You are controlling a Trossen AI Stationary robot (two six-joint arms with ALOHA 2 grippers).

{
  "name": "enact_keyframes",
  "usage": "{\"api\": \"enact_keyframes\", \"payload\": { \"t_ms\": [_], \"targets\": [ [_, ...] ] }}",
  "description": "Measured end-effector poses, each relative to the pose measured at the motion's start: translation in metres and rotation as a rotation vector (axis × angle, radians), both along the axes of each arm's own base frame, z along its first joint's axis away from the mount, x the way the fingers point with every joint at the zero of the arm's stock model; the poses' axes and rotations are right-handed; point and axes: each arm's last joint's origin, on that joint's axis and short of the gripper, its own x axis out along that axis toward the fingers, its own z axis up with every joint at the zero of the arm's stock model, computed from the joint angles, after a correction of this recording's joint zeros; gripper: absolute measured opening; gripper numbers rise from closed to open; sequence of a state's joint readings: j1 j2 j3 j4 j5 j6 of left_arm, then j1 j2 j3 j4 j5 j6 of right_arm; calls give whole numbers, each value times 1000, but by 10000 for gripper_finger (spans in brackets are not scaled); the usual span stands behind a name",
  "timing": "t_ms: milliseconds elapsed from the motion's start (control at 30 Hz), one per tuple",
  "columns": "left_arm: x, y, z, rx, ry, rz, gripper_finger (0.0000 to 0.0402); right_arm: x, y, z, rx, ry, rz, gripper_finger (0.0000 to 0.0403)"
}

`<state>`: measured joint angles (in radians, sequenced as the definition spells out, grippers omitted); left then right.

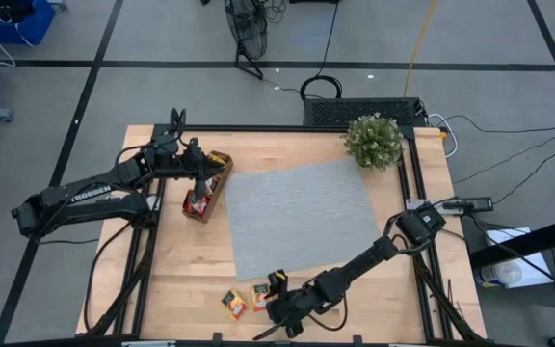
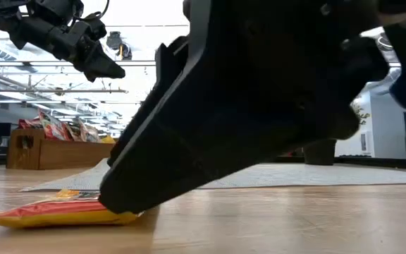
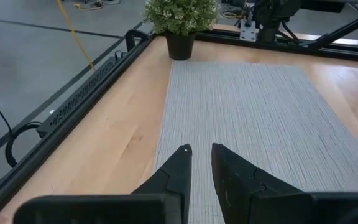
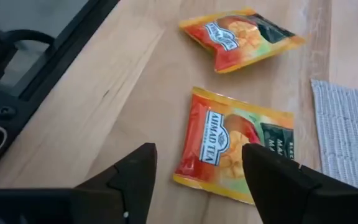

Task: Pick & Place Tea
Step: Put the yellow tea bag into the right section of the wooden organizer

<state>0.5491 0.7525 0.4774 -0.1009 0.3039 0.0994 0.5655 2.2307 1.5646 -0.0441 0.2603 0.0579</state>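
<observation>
Two red-orange tea sachets lie flat on the wooden table near its front edge, one [image 1: 259,296] [image 4: 229,146] closer to the grey mat than the other [image 1: 234,304] [image 4: 238,31]. My right gripper [image 4: 197,165] [image 1: 273,306] is low over the first one, open, its fingers standing either side of the sachet's near end. More tea [image 2: 62,130] stands upright in the brown wooden tray [image 1: 207,188] at the left. My left gripper [image 3: 201,149] [image 1: 200,183] hovers above that tray, its fingers a narrow gap apart with nothing between them. My right gripper comes at the sachet slanting down from the table's right side. In the low view a finger end [image 2: 111,204] stands at the sachet's edge [image 2: 83,212], but I cannot tell whether it touches. The sachet lies flat on the table.
A grey woven mat [image 1: 302,217] covers the middle of the table. A small potted plant [image 1: 372,142] stands at the far right corner. Black frame rails run along the table's sides. Bare wood lies between the mat and the front edge.
</observation>
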Motion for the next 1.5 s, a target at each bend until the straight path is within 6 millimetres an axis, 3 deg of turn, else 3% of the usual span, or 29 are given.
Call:
{"api": "enact_keyframes", "payload": {
  "t_ms": [200, 400, 567, 733, 1000, 1167, 1300, 1500],
  "targets": [
    [0, 0, 0, 0, 0, 0, 65, -1, 9, 2, 26, -63, -14, 217],
    [0, 0, 0, 0, 0, 0, 65, 2, 10, -23, -8, -44, -29, 216],
    [0, 0, 0, 0, 0, 0, 65, 5, 5, -32, -13, -40, -93, 203],
    [0, 0, 0, 0, 0, 0, 65, 9, -4, -34, -19, -22, -128, 149],
    [0, 0, 0, 0, 0, 0, 65, 13, -13, -36, -40, -15, -141, 17],
    [0, 0, 0, 0, 0, 1, 65, 13, -7, -34, -70, -65, -111, 11],
    [0, 0, 0, 0, 0, 1, 65, 3, 6, -23, -225, -144, -73, 7],
    [0, 0, 0, 0, 0, 0, 65, -7, 8, 12, -705, -258, -153, 5]
  ]
}}
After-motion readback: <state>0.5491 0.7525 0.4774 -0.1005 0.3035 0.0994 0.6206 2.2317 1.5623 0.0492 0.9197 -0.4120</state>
